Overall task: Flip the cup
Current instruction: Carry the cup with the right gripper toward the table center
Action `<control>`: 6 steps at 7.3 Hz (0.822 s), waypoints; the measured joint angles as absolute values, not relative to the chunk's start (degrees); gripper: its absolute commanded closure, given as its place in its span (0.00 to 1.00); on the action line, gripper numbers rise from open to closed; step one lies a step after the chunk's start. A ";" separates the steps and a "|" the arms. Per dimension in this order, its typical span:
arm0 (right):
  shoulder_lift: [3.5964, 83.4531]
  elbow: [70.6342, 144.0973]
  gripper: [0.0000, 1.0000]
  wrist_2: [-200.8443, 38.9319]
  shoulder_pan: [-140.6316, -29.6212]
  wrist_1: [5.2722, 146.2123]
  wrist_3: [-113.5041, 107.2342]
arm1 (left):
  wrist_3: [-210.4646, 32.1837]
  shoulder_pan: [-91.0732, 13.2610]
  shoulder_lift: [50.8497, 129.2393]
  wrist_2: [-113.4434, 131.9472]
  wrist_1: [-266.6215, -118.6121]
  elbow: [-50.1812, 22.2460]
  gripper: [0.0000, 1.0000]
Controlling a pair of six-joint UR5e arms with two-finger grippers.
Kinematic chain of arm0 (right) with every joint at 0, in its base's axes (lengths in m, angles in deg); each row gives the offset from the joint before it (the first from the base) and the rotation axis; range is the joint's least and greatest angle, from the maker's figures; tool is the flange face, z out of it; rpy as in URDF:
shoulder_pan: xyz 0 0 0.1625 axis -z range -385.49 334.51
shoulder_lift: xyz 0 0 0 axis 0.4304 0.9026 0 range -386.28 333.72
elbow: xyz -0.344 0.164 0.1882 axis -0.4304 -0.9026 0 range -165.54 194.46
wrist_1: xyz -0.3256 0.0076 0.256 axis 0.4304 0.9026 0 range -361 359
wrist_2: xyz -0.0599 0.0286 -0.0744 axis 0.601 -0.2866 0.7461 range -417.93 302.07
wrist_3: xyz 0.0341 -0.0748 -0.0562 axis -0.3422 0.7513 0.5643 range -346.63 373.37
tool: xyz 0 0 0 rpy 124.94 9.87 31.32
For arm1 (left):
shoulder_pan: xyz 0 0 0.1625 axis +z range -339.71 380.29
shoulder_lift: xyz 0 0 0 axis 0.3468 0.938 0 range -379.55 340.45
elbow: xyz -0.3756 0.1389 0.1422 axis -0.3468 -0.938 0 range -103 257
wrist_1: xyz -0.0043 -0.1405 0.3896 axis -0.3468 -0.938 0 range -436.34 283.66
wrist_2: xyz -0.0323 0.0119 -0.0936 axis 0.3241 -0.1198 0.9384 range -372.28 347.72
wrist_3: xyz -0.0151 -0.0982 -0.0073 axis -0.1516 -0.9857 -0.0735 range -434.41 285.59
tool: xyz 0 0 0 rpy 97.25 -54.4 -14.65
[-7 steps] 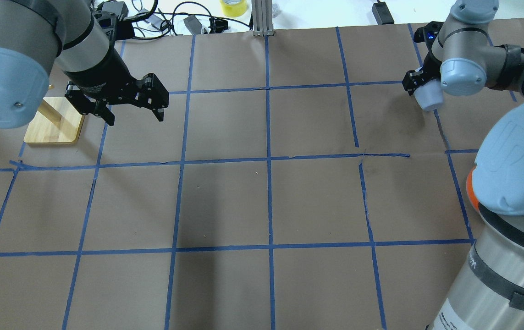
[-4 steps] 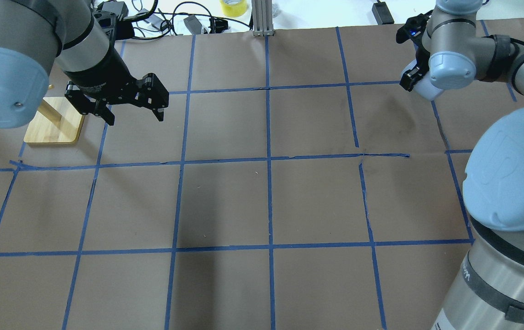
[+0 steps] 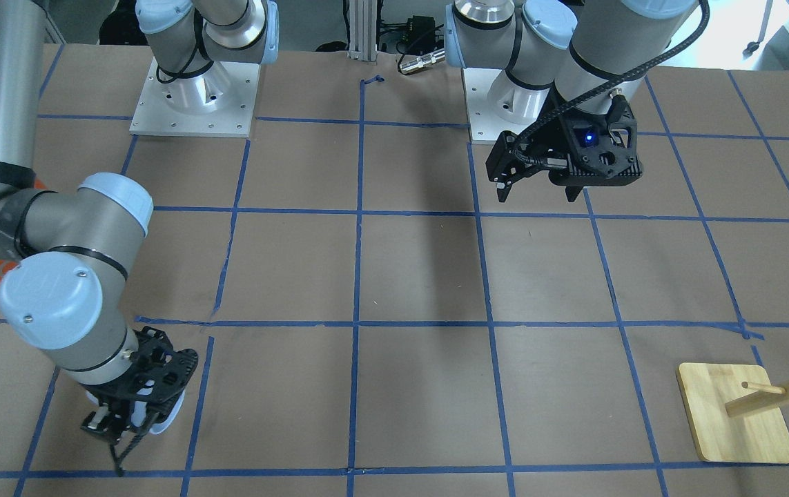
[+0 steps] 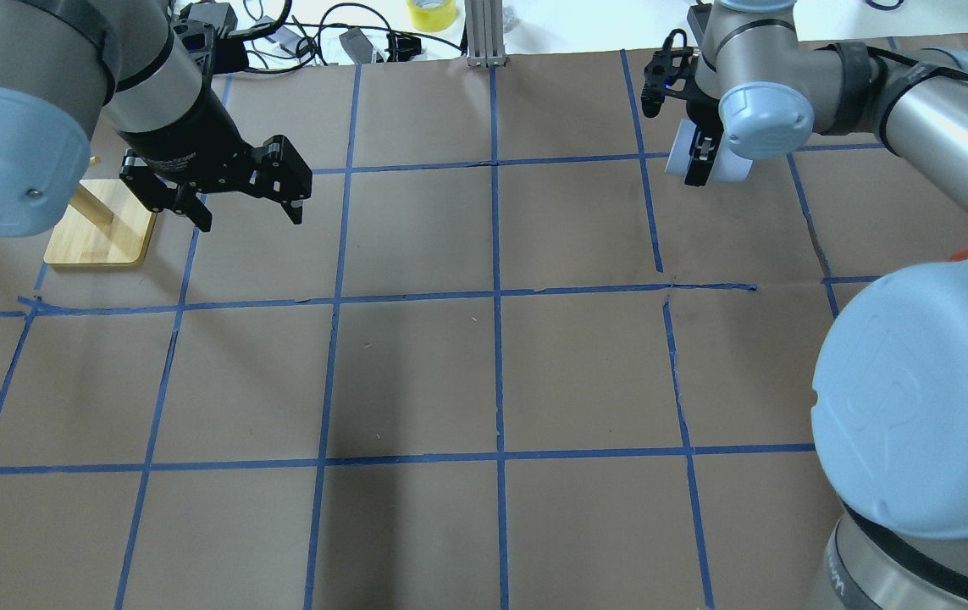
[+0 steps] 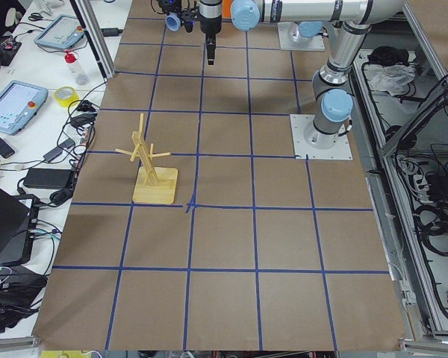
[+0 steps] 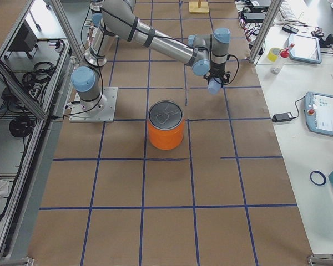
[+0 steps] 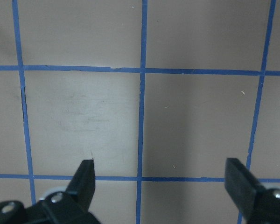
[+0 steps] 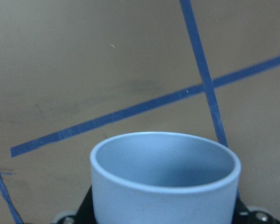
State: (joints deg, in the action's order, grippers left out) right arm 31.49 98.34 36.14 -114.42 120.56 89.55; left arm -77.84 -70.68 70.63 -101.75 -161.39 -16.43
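Note:
The pale blue-white cup is held in my right gripper, which is shut on it over the far right part of the table. In the right wrist view the cup's open rim and blue inside fill the lower frame, with taped brown paper beyond. In the front view the gripper holds the cup low over the paper. It also shows in the right side view. My left gripper hangs open and empty over the far left; its fingers are spread wide.
A wooden peg stand sits at the far left in the top view, at the near right in the front view. A large orange can with a silver top stands near the right arm's base. Cables and a yellow tape roll lie beyond the far edge.
My right arm has swung left and a little farther away with the cup, and its wrist has turned. The left arm has not moved.

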 measured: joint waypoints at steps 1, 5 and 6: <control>31.00 98.18 1.00 35.46 -117.23 120.42 93.09 | -77.84 -70.68 70.63 -101.75 -161.36 -16.40 0.00; 26.67 94.56 1.00 30.94 -129.85 121.81 89.41 | -77.90 -70.68 70.63 -101.75 -161.33 -16.31 0.00; 25.04 92.93 1.00 30.68 -133.03 121.85 86.90 | -77.89 -70.68 70.62 -101.75 -161.33 -16.30 0.00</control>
State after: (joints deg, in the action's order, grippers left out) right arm 25.04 92.93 30.68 -133.03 121.85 86.90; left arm -77.89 -70.68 70.62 -101.75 -161.33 -16.30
